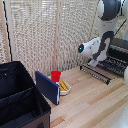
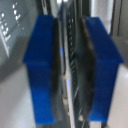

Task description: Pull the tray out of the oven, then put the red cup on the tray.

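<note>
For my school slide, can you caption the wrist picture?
Blue gripper fingers straddling the ribbed tray edge.

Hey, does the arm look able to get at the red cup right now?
Probably yes. The red cup stands upright with open space above it, so a top approach looks free. The blue board and bowl crowd its sides, and the gripper is busy straddling the tray.

The tray (image 1: 102,71), a dark ribbed wire rack, projects level from the front of the oven (image 1: 120,50), a black box at the exterior view's right. The red cup (image 1: 55,76) stands upright on the wooden worktop (image 1: 90,102), well apart from both.
</note>
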Controlling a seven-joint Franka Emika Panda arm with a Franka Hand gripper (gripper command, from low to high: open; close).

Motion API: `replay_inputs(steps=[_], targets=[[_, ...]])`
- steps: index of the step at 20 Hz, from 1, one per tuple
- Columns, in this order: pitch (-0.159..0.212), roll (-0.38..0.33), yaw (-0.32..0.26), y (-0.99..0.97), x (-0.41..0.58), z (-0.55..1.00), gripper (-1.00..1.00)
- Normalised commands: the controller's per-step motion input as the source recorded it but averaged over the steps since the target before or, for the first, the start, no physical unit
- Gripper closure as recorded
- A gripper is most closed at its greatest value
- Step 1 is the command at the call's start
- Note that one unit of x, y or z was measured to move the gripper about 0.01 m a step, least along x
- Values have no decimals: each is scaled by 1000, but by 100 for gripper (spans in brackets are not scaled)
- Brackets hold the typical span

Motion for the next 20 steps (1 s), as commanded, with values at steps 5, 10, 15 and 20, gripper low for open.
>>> replay_inputs(steps=[5, 10, 15, 20], targets=[[27, 6, 357, -29, -72, 1, 100], [11, 0, 251, 271, -46, -58, 100], [0, -37, 72, 746, 0, -158, 100], [0, -66, 15, 850, 0, -169, 100]])
